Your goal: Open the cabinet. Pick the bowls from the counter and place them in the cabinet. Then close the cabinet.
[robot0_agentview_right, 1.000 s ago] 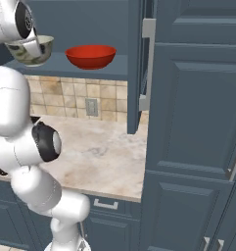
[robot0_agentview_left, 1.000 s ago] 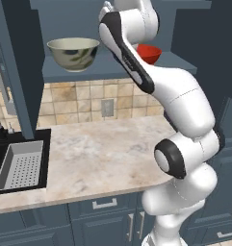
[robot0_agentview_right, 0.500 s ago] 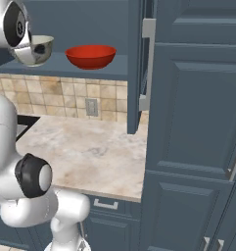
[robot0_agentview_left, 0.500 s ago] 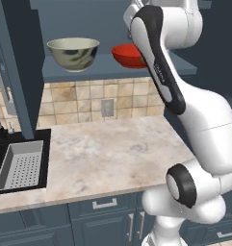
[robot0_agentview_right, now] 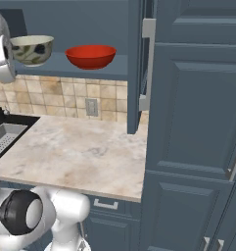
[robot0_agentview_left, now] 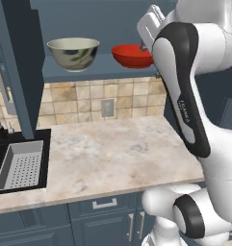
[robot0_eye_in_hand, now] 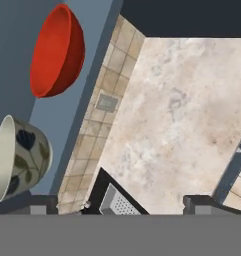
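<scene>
Since the earlier frame the arm has swung back; the tool (robot0_eye_in_hand: 120,204), spread and empty, has both bowls on the cabinet (robot0_agentview_right: 139,68) shelf; its open door lies right.

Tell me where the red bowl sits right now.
The red bowl rests on the open cabinet's shelf, right of the cream bowl, above the counter.
</scene>
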{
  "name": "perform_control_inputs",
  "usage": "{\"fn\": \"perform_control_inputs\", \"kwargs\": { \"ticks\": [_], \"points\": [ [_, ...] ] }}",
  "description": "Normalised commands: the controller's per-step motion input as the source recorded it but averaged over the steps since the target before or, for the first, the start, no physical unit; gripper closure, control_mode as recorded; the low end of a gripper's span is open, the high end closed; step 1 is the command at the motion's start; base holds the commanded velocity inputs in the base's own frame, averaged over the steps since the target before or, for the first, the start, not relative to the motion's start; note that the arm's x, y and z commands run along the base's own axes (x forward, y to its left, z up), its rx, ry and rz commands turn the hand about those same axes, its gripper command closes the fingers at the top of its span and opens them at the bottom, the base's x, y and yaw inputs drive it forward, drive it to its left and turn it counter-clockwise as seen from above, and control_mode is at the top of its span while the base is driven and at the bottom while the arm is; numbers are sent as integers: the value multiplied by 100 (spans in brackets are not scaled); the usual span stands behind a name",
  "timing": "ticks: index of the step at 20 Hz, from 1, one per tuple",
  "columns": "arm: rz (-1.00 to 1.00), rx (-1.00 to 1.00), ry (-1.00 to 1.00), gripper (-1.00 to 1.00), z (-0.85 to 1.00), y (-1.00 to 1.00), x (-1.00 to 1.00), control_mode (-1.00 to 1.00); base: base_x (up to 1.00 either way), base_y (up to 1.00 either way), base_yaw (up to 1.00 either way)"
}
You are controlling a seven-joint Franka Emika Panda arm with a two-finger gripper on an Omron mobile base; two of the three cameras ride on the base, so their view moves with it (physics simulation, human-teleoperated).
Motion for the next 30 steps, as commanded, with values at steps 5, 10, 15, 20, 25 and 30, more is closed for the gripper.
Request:
{"fn": "perform_control_inputs", "kwargs": {
  "ticks": [5,10,15,20,25,30],
  "points": [
    [0,0,0,-100,-9,-2,-100,-100,0,0,0],
    [0,0,-14,-100,-66,14,-100,-100,0,0,0],
    [0,0,-29,-100,-80,6,-87,-100,0,0,0],
    [0,7,-13,-100,-14,-45,-14,-100,0,0,0],
    [10,11,-7,-100,-35,-83,16,-100,0,0,0],
    [17,12,-10,-100,-16,-71,3,-100,0,0,0]
  ]
}}
